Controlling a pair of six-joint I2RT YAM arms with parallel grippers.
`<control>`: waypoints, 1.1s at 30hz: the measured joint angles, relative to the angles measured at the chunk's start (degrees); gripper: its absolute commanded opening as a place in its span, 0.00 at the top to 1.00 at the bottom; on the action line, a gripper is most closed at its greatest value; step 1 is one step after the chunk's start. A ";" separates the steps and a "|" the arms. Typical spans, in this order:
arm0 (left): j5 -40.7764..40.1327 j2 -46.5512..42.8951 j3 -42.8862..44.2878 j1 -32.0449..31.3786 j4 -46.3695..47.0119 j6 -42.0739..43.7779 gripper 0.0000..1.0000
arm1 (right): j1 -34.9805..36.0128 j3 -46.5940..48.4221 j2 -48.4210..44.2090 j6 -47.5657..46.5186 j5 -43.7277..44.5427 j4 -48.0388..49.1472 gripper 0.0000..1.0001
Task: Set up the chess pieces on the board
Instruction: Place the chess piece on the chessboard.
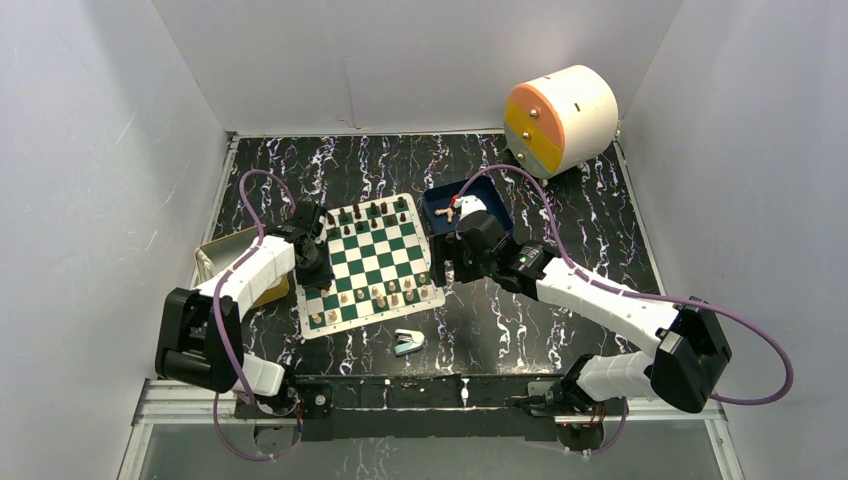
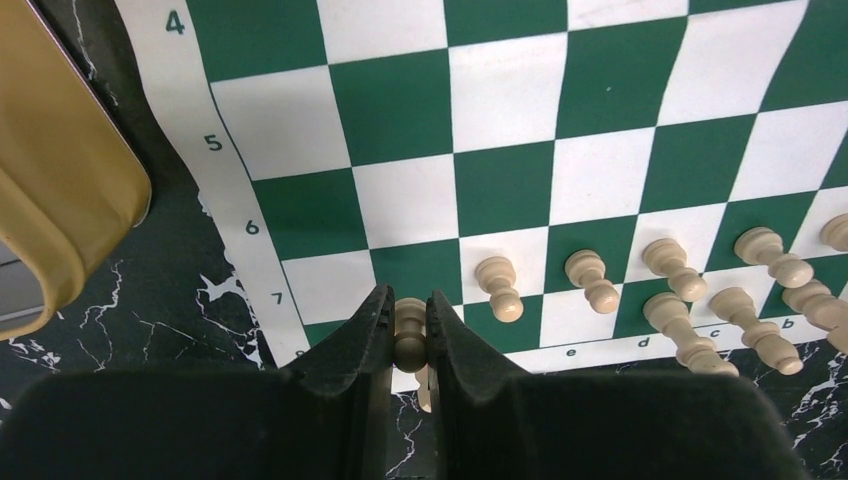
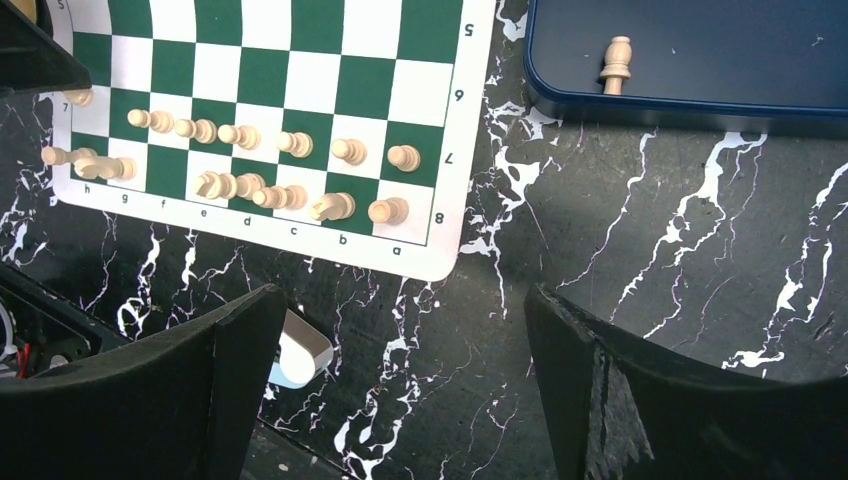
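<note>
the left pincer (image 2: 408,332) is clamped on one light tan piece (image 2: 408,338); its black fingers (image 2: 358,345) press the rounded head from both sides. the piece is held over the board's squares, in row 7, one column in from the left border, just left of the nearest standing tan pieces. beyond the border on that side, a yellow tray (image 2: 60,170) lies on the dark marbled surface (image 2: 190,290).

the right pincer (image 3: 405,350) hangs with its jaws wide apart and nothing between them, above bare surface just off the board's right near corner. a small light-blue object (image 3: 297,355) peeks out beside its left finger; in the top view it lies on the surface near the board's front edge.

the board lies flat between the two arms, a little skewed. the other light tan pieces (image 1: 372,296) fill the two nearest rows, 7 and 8, unevenly spaced, some crowded together. the dark pieces (image 1: 368,214) stand along the far rows, and the middle squares are bare. right of the board's far corner is a dark blue tray (image 3: 720,60) with two tan pieces (image 3: 617,62) inside it. a white drum with an orange face (image 1: 560,118) sits at the far right corner.
</note>
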 measured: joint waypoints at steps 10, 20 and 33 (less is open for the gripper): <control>0.52 1.18 -0.46 0.17 0.09 -1.79 0.94 | 0.00 0.00 -0.02 -0.98 -0.13 0.28 0.01; 0.74 2.45 -2.78 0.26 1.90 -3.28 0.94 | 0.00 -0.02 -0.13 -1.53 -0.55 0.39 0.01; 1.18 2.60 -4.20 0.26 4.22 -3.69 0.92 | 0.00 -0.11 -0.79 -1.70 -1.25 0.44 0.01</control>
